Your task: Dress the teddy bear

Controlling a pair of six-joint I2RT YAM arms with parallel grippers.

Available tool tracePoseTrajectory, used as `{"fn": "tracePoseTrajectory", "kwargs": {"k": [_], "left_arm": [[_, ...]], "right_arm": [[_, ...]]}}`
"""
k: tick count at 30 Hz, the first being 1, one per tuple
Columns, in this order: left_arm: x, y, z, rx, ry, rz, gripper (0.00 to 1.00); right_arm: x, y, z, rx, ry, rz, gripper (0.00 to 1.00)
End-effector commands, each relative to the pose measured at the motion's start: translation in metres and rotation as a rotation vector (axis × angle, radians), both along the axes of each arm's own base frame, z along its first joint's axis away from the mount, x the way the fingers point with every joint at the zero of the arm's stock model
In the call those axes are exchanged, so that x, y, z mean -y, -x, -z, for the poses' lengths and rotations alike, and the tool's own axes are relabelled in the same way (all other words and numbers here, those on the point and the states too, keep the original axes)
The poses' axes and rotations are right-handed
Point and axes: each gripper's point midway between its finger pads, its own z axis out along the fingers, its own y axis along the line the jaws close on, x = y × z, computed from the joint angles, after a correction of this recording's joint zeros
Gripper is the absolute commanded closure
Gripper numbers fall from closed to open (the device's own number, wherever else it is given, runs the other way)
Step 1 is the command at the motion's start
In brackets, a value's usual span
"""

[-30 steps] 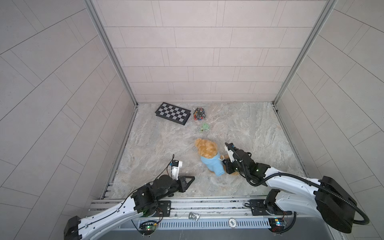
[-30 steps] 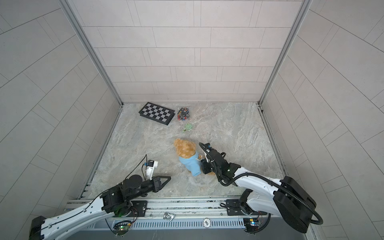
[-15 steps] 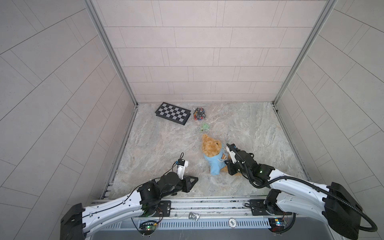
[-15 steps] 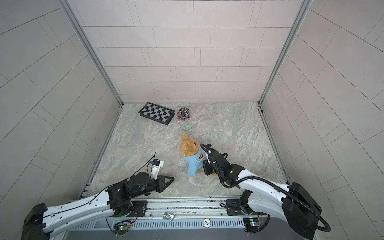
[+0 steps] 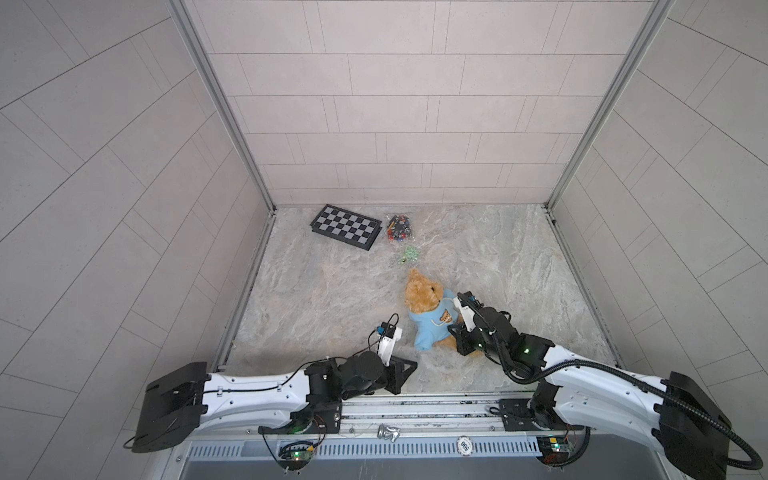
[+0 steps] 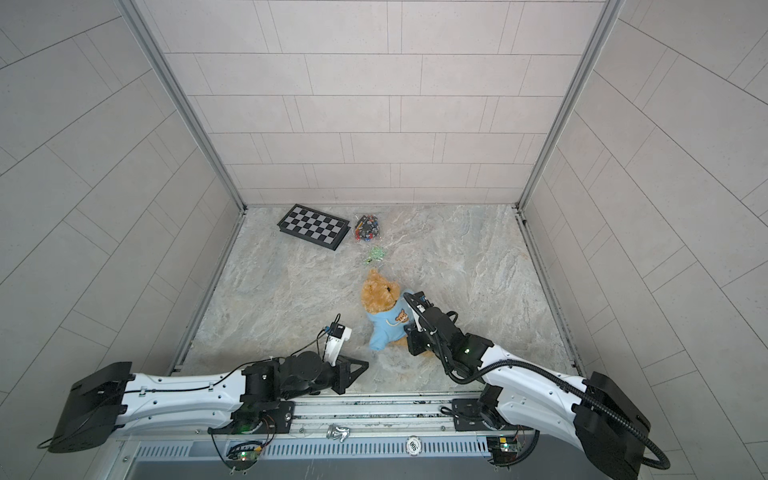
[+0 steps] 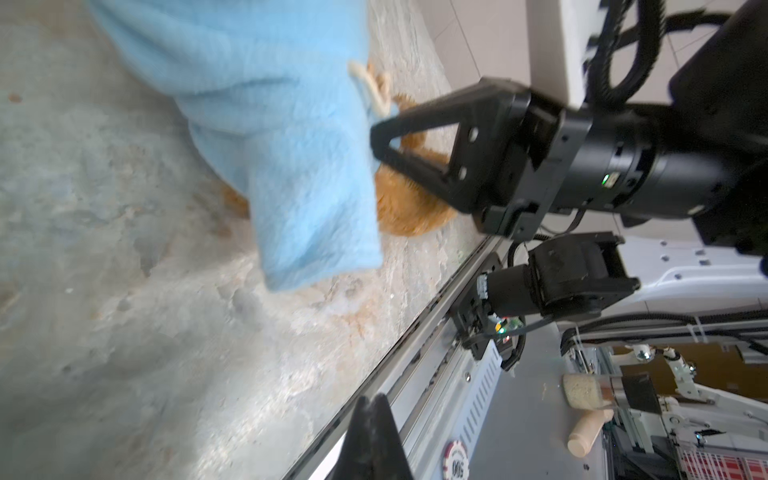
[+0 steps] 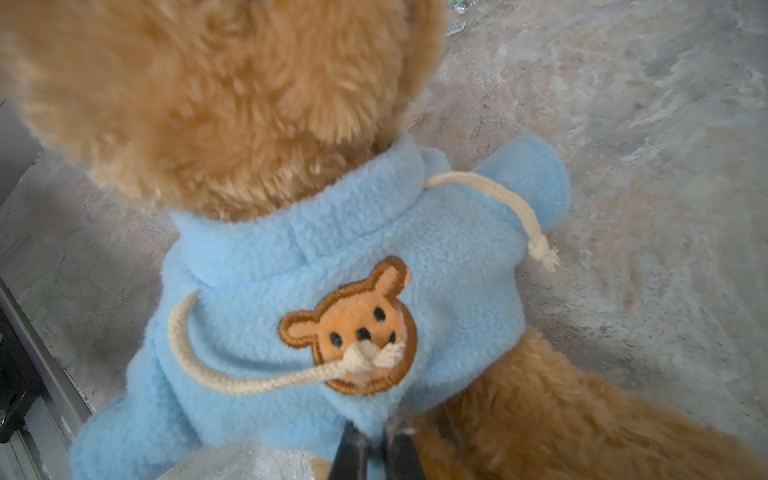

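Here the marbled table [image 5: 332, 299] carries the teddy bear [image 5: 422, 294] near its front middle, golden-brown and fluffy, head toward the back wall. A light blue hoodie [image 5: 430, 328] covers its body, furry legs bare below. The right gripper [image 8: 374, 434] pinches the hoodie's hem. The left gripper [image 7: 371, 402], pressed together and empty, lies nearby, apart. A bear-face patch [image 8: 353, 328] sits under cream drawstrings.

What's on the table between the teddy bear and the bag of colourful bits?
Only some small green scraps, touching neither the teddy bear nor the bag; both top views show it.
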Motion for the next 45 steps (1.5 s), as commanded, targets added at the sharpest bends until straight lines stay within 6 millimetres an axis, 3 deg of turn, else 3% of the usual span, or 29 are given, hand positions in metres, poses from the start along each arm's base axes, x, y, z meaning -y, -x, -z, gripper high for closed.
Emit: {"fn": "tracePoseTrajectory", "kwargs": {"k": [1, 7, 12, 19, 33, 42, 45], "left_arm": [[0.011, -0.021, -0.025, 0.053, 0.068, -0.101, 0.97], [0.013, -0.031, -0.016, 0.041, 0.031, -0.16, 1.0], [0.008, -0.023, -0.01, 0.038, 0.027, -0.135, 1.0], [0.017, -0.013, 0.003, 0.019, 0.007, -0.097, 1.0], [0.013, -0.056, 0.005, 0.028, 0.032, -0.272, 1.0], [0.021, -0.06, 0.001, 0.03, 0.034, -0.25, 1.0], [0.028, -0.06, 0.002, 0.022, 0.039, -0.239, 0.95]], "right_arm": [[-0.003, 0.0, -0.008, 0.007, -0.037, 0.018, 1.0], [-0.002, 0.002, -0.008, 0.023, -0.04, 0.01, 1.0], [0.0, 0.002, -0.006, 0.023, -0.035, 0.011, 1.0], [-0.001, 0.002, -0.01, 0.028, -0.042, 0.01, 1.0], [0.004, 0.006, -0.006, 0.024, -0.034, 0.016, 1.0], [0.005, 0.006, -0.004, 0.031, -0.04, 0.018, 1.0], [0.004, 0.005, -0.007, 0.036, -0.045, 0.015, 1.0]]}}
